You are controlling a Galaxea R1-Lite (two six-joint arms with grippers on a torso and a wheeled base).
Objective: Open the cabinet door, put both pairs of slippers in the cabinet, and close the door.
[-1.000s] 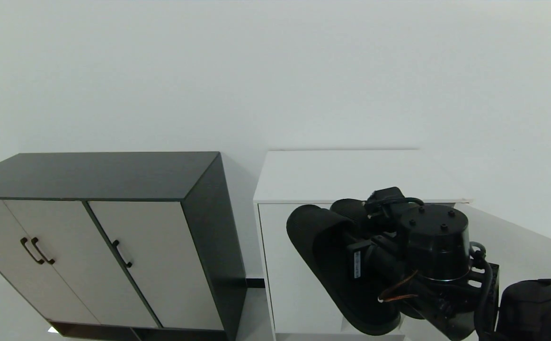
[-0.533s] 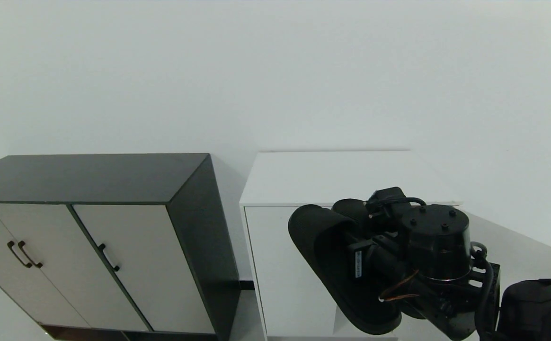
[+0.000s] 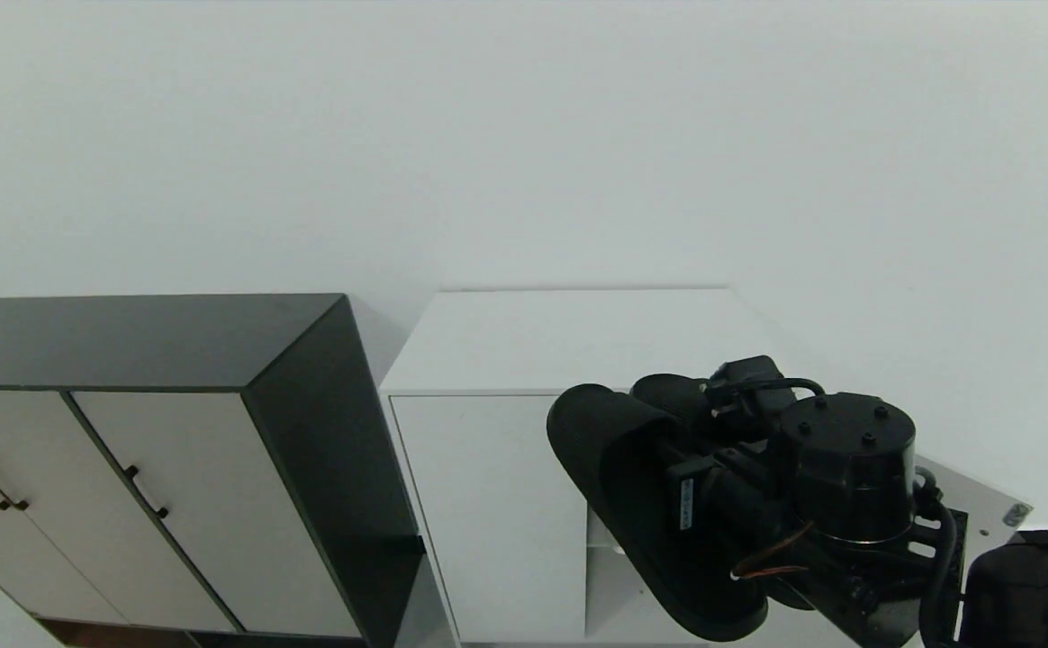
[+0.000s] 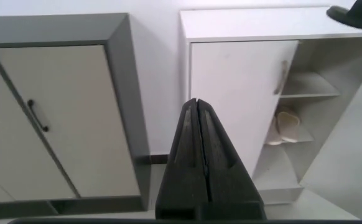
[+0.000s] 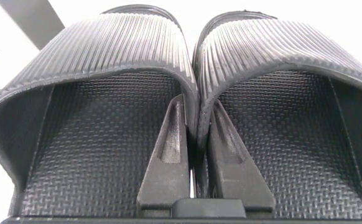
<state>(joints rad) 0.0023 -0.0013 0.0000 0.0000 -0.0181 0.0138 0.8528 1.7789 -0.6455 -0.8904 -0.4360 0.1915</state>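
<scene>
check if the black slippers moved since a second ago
Yes. The camera swung too, but against the white cabinet the black slippers now sit further right.

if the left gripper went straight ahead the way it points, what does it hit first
Most likely the left gripper meets the closed door of the white cabinet, near the edge by the dark cabinet; depth is unclear.
</scene>
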